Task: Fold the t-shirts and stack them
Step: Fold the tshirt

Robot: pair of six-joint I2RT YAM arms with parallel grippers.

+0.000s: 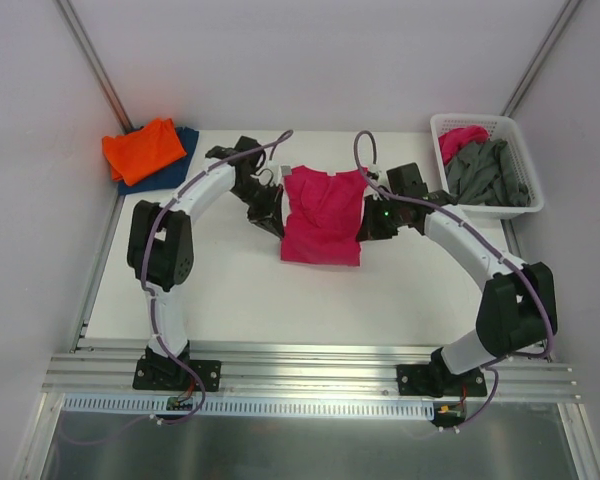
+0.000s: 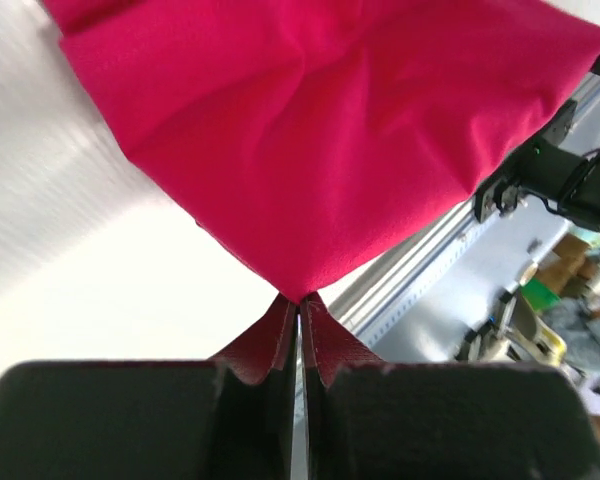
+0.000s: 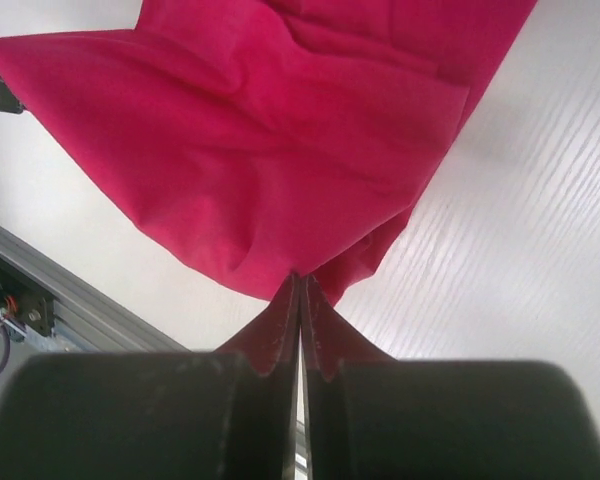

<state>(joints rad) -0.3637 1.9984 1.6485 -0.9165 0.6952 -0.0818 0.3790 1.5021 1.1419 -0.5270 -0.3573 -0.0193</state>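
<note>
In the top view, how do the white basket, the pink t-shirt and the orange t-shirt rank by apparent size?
1. white basket, only slightly ahead
2. pink t-shirt
3. orange t-shirt, clearly smallest

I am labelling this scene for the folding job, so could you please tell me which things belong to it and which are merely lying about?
Belong to the job:
magenta t-shirt, pinched by the left hand and right hand; orange t-shirt on dark blue t-shirt; grey shirts in the white basket.

Just lying about:
white basket; metal rail.
</note>
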